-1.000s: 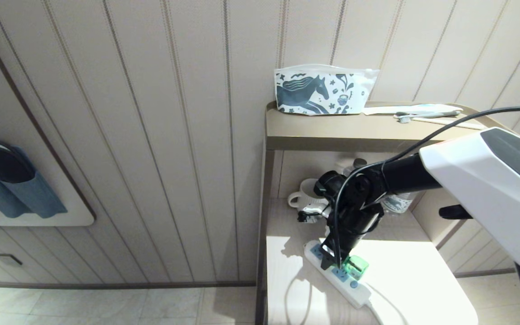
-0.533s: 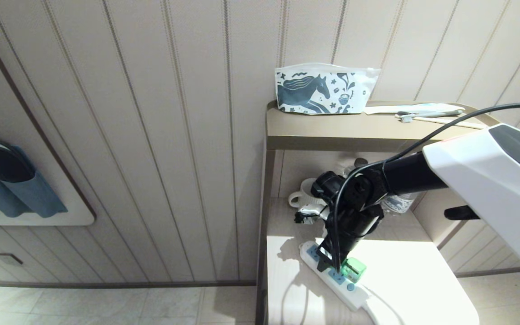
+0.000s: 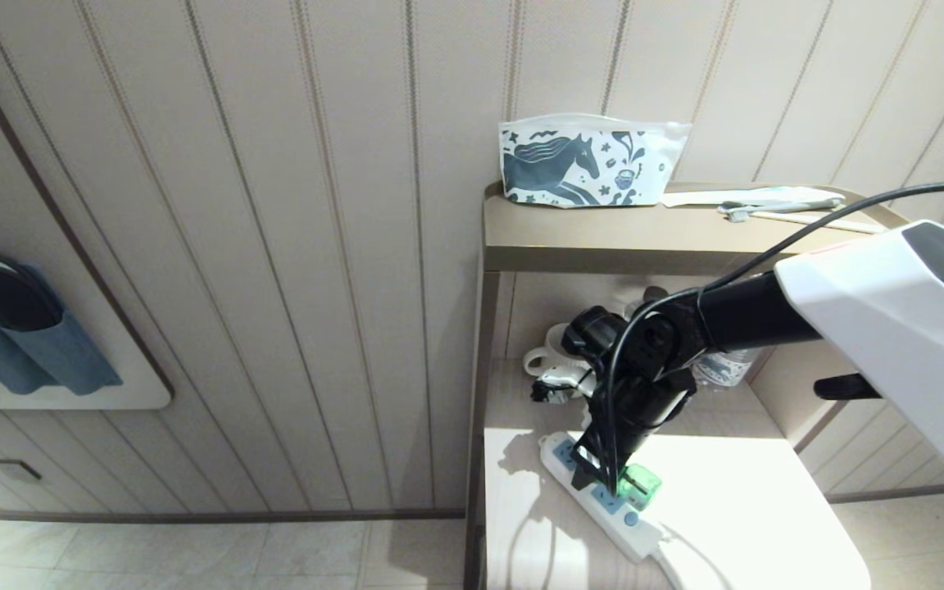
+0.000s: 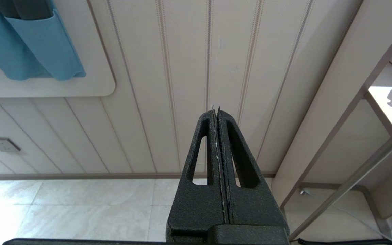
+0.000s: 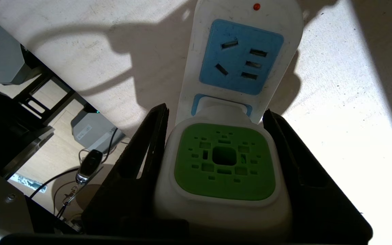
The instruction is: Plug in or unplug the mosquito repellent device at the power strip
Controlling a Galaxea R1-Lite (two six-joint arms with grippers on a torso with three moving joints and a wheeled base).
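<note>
The mosquito repellent device [image 3: 641, 485], white with a green cap [image 5: 225, 163], sits plugged into the middle socket of the white power strip [image 3: 640, 537] on the lower shelf. My right gripper [image 3: 611, 479] reaches down onto it. In the right wrist view its black fingers [image 5: 155, 136] stand on both sides of the white body, shut on it [image 5: 214, 111]. One free light-blue socket of the power strip [image 5: 196, 51] shows beyond the device. My left gripper [image 4: 216, 110] hangs parked by the wall, shut and empty.
A white mug [image 3: 558, 348] and a clear water bottle [image 3: 722, 365] stand at the back of the shelf [image 3: 734, 492]. A horse-print pouch [image 3: 591, 160] and a toothbrush [image 3: 775, 205] lie on the upper shelf. Slippers in a blue holder [image 3: 21, 328] hang at left.
My right gripper has drifted slightly left and toward the back of the shelf, and the device and the power strip have slid along with it. The left arm is still.
</note>
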